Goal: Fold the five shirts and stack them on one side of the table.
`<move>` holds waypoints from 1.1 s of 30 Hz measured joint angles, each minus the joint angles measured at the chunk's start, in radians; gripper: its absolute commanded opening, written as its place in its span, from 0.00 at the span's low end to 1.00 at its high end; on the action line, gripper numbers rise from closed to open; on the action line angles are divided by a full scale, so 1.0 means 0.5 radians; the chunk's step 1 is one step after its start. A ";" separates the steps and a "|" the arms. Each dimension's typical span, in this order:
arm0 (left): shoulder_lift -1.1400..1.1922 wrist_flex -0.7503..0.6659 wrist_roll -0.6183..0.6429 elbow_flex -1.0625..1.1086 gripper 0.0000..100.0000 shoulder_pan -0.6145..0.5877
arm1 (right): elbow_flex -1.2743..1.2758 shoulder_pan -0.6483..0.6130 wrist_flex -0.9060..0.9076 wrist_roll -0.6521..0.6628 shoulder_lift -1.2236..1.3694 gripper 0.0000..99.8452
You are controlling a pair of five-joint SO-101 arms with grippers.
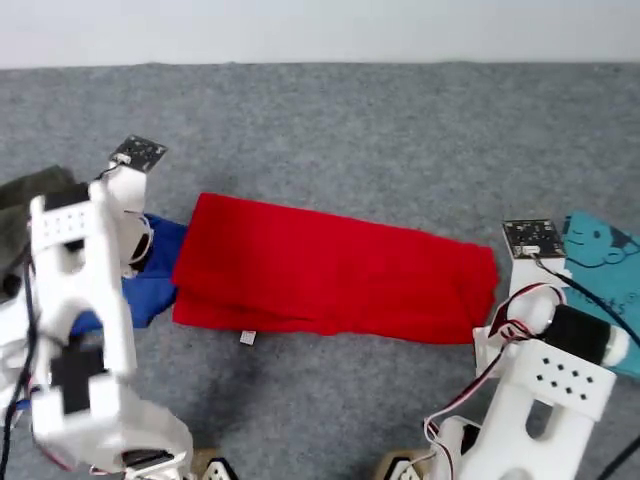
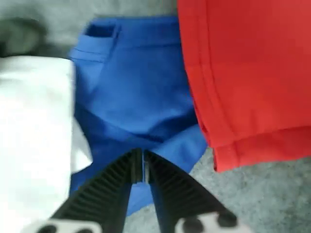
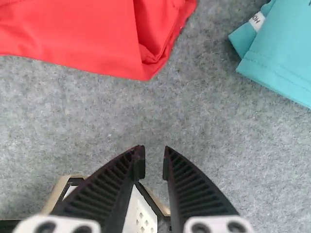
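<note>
Red fabric folded into a long band, the red shirt (image 1: 330,270) lies across the middle of the table with a claw off each short end. The left gripper (image 2: 143,167) hangs just past one end, over a blue shirt (image 2: 136,82) that the red shirt's edge overlaps. Its jaws are pressed together with nothing seen between them. The right gripper (image 3: 150,160) sits near the red shirt's other end above bare cover, jaws parted a little and empty. A teal shirt (image 3: 282,53) lies just beside that same end, not touching the red shirt. A dark green garment (image 1: 35,190) is bunched beyond the blue shirt, on the side away from the red shirt.

Grey carpet-like cover (image 1: 400,130) spreads under everything, and a pale wall (image 1: 320,30) runs behind the red shirt's far side.

Doubled layers show along the red shirt's near long edge, where a small white label (image 1: 247,338) pokes out. The teal shirt carries a darker printed drawing.
</note>
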 measured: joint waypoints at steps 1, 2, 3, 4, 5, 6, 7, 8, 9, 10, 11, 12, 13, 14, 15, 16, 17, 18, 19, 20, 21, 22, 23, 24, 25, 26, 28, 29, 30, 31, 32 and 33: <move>0.135 0.043 0.000 -0.101 0.06 0.000 | 0.000 0.000 0.000 0.000 0.000 0.08; 0.270 0.107 -0.015 -0.199 0.08 0.000 | 0.000 0.000 0.000 0.000 0.000 0.08; 0.393 0.160 -0.037 -0.292 0.10 0.000 | 0.000 0.000 0.000 0.000 0.000 0.08; 0.512 0.203 -0.049 -0.377 0.12 0.000 | 0.000 0.000 0.000 0.000 0.000 0.08; 0.620 0.239 -0.058 -0.451 0.14 0.000 | 0.000 0.000 0.000 0.000 0.000 0.08; 0.718 0.267 -0.061 -0.528 0.14 0.000 | 0.000 0.000 0.000 0.000 0.000 0.08; 0.807 0.292 -0.071 -0.608 0.14 -0.012 | 0.000 0.000 0.000 0.000 0.000 0.08; 0.878 0.322 -0.071 -0.690 0.14 -0.034 | 0.000 0.000 0.000 0.000 0.000 0.08; 0.945 0.334 -0.064 -0.767 0.14 -0.058 | 0.000 0.000 0.000 0.000 0.000 0.08; 0.997 0.350 -0.074 -0.844 0.14 -0.086 | 0.000 0.000 0.000 0.000 0.000 0.08; 1.049 0.359 -0.080 -0.914 0.14 -0.120 | 0.000 0.000 0.000 0.000 0.000 0.08; 1.099 0.368 -0.080 -0.985 0.14 -0.153 | 0.000 0.000 0.000 0.000 0.000 0.08; 1.142 0.384 -0.080 -1.053 0.14 -0.190 | 0.000 0.000 0.000 0.000 0.000 0.08; 1.185 0.408 -0.077 -1.126 0.14 -0.224 | 0.000 0.000 0.000 0.000 0.000 0.08; 1.224 0.436 -0.086 -1.209 0.14 -0.264 | 0.000 0.000 0.000 0.000 0.000 0.08; 1.267 0.473 -0.114 -1.289 0.14 -0.301 | 0.000 0.000 0.000 0.003 0.000 0.08; 1.307 0.509 -0.147 -1.366 0.14 -0.338 | 0.000 0.000 0.000 0.006 0.000 0.08; 1.347 0.549 -0.169 -1.445 0.14 -0.368 | 0.000 0.000 0.000 0.006 0.000 0.08; 1.387 0.592 -0.184 -1.516 0.14 -0.399 | 0.000 0.000 0.000 0.006 0.000 0.08; 1.424 0.629 -0.193 -1.590 0.14 -0.430 | 0.000 0.000 0.000 0.006 0.000 0.08; 1.445 0.663 -0.199 -1.657 0.14 -0.457 | 0.000 0.000 0.000 0.006 0.000 0.08; 1.458 0.675 -0.203 -1.718 0.14 -0.488 | 0.000 0.000 0.000 0.006 0.000 0.08; 1.461 0.675 -0.212 -1.771 0.14 -0.522 | 0.000 0.000 0.000 0.006 0.000 0.08; 1.464 0.675 -0.212 -1.814 0.14 -0.555 | 0.000 0.000 0.000 0.006 0.000 0.08; 1.464 0.672 -0.215 -1.838 0.14 -0.592 | 0.000 0.000 0.000 0.006 0.000 0.08; 1.464 0.672 -0.215 -1.844 0.14 -0.614 | 0.000 0.000 0.000 0.006 0.000 0.08; 1.421 0.669 -0.215 -1.835 0.14 -0.629 | 0.000 0.000 0.000 0.006 0.000 0.08; 1.372 0.666 -0.215 -1.801 0.14 -0.629 | 0.000 0.000 0.000 0.006 0.000 0.08; 1.301 0.663 -0.215 -1.758 0.14 -0.623 | 0.000 0.000 0.000 0.006 0.000 0.08; 1.221 0.660 -0.206 -1.706 0.14 -0.605 | 0.000 0.000 0.000 0.006 0.000 0.08; 1.132 0.657 -0.206 -1.648 0.15 -0.577 | 0.000 0.000 0.000 0.006 0.000 0.08; 1.037 0.657 -0.206 -1.577 0.15 -0.537 | 0.000 0.000 0.000 0.006 0.000 0.08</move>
